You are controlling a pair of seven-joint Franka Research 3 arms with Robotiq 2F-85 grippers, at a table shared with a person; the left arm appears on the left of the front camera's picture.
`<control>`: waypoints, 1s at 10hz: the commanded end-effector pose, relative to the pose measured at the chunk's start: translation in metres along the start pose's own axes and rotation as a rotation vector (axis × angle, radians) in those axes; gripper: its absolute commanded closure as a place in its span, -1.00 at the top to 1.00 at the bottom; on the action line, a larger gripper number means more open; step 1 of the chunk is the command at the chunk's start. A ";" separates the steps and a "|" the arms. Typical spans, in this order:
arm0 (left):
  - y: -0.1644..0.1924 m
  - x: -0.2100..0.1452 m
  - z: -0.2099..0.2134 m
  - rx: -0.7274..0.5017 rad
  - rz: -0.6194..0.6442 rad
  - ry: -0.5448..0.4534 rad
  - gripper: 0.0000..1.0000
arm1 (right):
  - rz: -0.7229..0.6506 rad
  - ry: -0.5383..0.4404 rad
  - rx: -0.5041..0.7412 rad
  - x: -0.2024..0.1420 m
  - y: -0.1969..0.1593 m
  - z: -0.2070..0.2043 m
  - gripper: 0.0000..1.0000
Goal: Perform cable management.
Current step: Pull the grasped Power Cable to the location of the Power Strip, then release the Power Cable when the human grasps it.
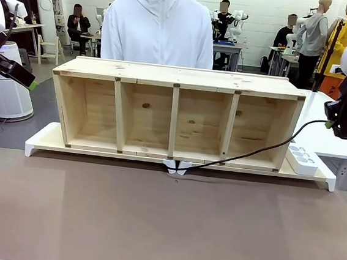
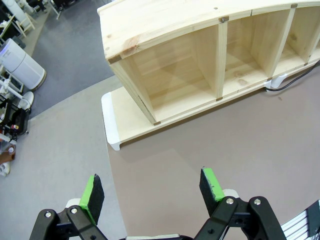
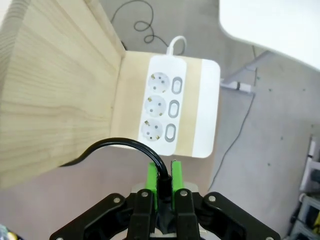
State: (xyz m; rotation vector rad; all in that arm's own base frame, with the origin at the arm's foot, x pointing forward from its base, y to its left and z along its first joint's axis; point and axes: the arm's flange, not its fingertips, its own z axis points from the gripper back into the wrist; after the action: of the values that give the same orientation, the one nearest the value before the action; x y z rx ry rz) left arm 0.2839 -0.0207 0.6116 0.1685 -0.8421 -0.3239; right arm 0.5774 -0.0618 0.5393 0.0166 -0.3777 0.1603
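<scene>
The black cable (image 1: 251,151) runs from my right gripper (image 1: 330,124) down across the front of the wooden shelf (image 1: 179,75) to a white clip (image 1: 177,166) at the base board's front edge. In the right wrist view my right gripper (image 3: 163,182) is shut on the cable (image 3: 125,144), held above the white power strip (image 3: 162,105). That power strip (image 1: 303,159) lies on the board just right of the shelf. My left gripper (image 1: 29,82) hangs at the far left; in its wrist view my left gripper (image 2: 151,187) is open and holds nothing, above the brown tabletop.
A person in a white hoodie (image 1: 158,30) stands behind the shelf. A white table (image 1: 336,136) stands at the right, and a white cylindrical appliance (image 1: 8,89) is on the floor at the left. The brown tabletop (image 1: 164,227) spreads out in front of the shelf.
</scene>
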 end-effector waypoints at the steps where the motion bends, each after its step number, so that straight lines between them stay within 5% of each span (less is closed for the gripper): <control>1: 0.000 0.001 -0.002 0.008 -0.003 -0.007 1.00 | -0.030 0.005 0.023 0.019 -0.002 -0.002 -0.73; 10: 0.000 0.001 -0.002 0.008 -0.003 -0.007 1.00 | -0.005 0.024 0.011 0.015 0.001 -0.012 -0.73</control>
State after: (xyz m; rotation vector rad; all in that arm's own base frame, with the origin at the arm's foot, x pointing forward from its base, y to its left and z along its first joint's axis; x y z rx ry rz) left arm 0.2839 -0.0207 0.6116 0.1685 -0.8421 -0.3239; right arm 0.5958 -0.0560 0.5337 0.0291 -0.3534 0.1532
